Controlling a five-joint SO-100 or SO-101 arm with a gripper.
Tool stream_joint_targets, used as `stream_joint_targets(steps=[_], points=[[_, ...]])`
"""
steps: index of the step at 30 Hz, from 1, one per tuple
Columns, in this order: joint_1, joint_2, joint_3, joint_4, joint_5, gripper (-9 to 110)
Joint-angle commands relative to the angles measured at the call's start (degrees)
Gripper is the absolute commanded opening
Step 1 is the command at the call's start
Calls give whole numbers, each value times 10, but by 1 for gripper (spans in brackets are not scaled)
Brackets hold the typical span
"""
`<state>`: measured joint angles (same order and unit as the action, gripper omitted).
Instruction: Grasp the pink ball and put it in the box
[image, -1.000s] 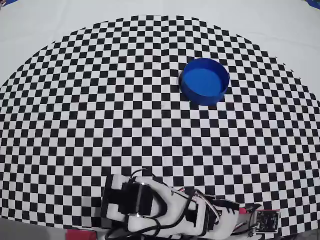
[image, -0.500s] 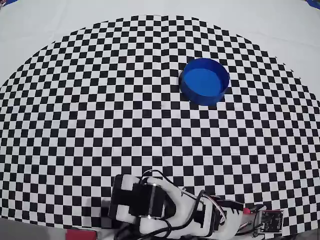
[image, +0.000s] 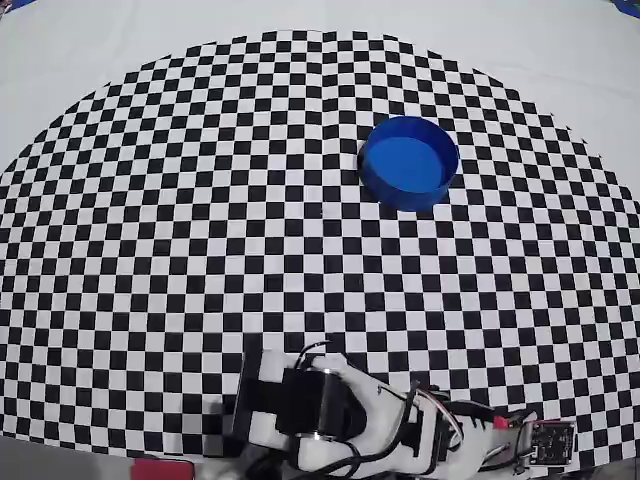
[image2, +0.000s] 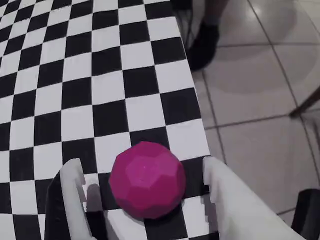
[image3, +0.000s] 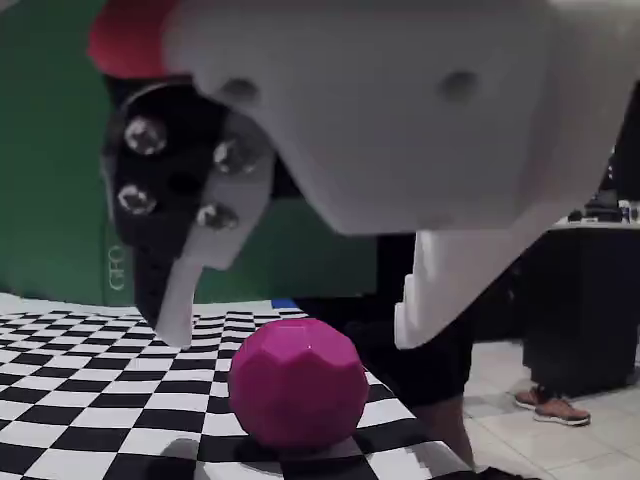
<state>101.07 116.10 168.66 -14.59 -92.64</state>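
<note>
The white two-finger tool (image2: 145, 172) stands wide, its fingers either side of the faceted pink ball (image2: 146, 179) resting near the checkered bench (image2: 75, 75) edge. Grasp, lift and carry to the round blue box (image: 408, 162) all remain.

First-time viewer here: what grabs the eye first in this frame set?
The faceted pink ball stands out at once, sitting on the checkered mat near its edge, between the white fingers of the open gripper in the wrist view. Next comes the round blue box, empty, far up the mat in the overhead view, well away from the arm.
</note>
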Motion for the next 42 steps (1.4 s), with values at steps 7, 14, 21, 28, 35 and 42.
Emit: stream_joint_targets(steps=[7,14,21,28,35,42], points=[[6,-24,-42,-11,-4,27],[3,-40,-49,-14,-4,27],[2,-60,-62,-18,-4,27],[3,-82,-77,-23,-4,27],[4,-109,-96,-29,-4,27],[4,-127,-105,-33,-4,27]])
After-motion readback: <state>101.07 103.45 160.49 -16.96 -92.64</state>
